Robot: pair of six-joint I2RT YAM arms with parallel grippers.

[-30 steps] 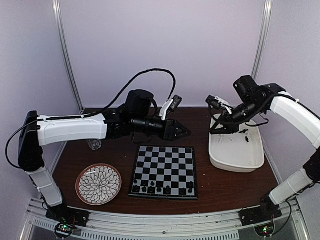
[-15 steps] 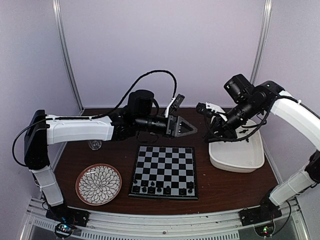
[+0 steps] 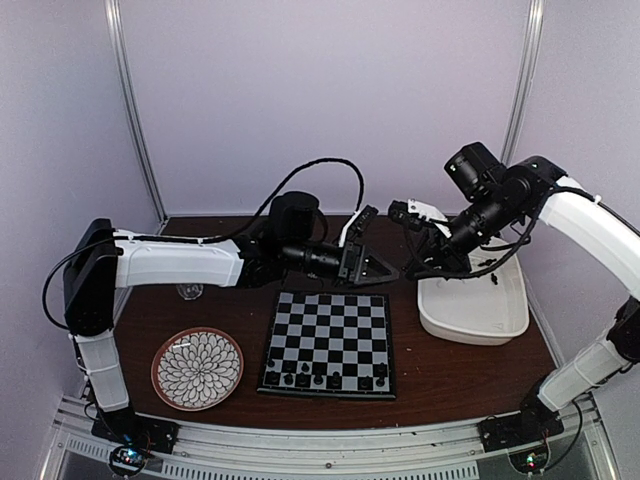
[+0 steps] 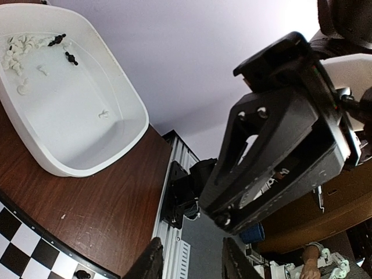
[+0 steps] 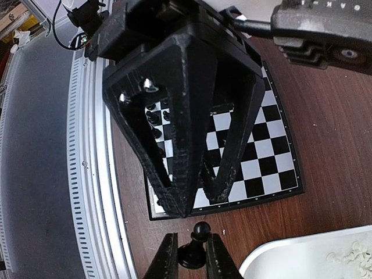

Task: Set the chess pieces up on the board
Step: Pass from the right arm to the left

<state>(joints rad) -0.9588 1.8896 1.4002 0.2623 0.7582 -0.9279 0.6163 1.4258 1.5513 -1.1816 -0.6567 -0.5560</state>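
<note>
The board (image 3: 328,342) lies at the table's front middle, with several black chess pieces (image 3: 303,380) on its near row. My right gripper (image 5: 193,257) is shut on a black pawn (image 5: 198,237), held above the wood between the board and the white tub (image 3: 470,330). My left gripper (image 3: 392,270) is open and empty, tip to tip with my right gripper (image 3: 412,267). In the right wrist view its spread fingers (image 5: 180,197) hang just in front of the pawn. The tub (image 4: 75,157) holds white pieces (image 4: 14,49) and a few black ones (image 4: 56,40).
A round flower-patterned plate (image 3: 197,368) sits at the front left. A small clear object (image 3: 188,290) stands behind it under my left arm. The board's corner (image 4: 23,244) shows in the left wrist view. The metal rail (image 3: 300,455) runs along the table's near edge.
My left arm has reached further right and my right gripper has moved left from over the tub with the pawn; the two grippers now meet above the board's far right corner.
</note>
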